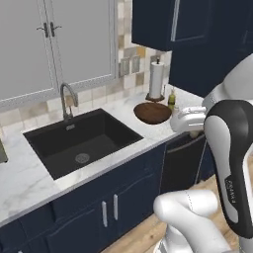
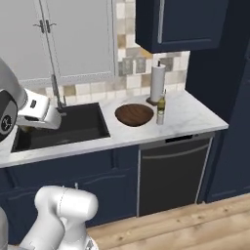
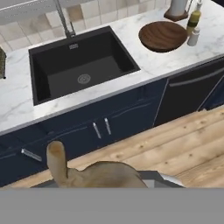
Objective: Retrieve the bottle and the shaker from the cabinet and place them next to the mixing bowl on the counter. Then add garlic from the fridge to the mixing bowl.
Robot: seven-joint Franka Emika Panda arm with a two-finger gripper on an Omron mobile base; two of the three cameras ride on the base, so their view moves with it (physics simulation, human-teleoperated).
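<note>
On veined marble counter (image 2: 190, 117), round wooden mixing bowl (image 2: 134, 114).

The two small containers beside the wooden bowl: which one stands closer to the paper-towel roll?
The olive-yellow bottle; the pale shaker stands in front of it, nearer the counter edge.

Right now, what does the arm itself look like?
Glossy white rounded arm links with dark grey-black joint covers; one dark cover bears small pale lettering, too small to read. The white hand is blocky. No loose cables visible.
</note>
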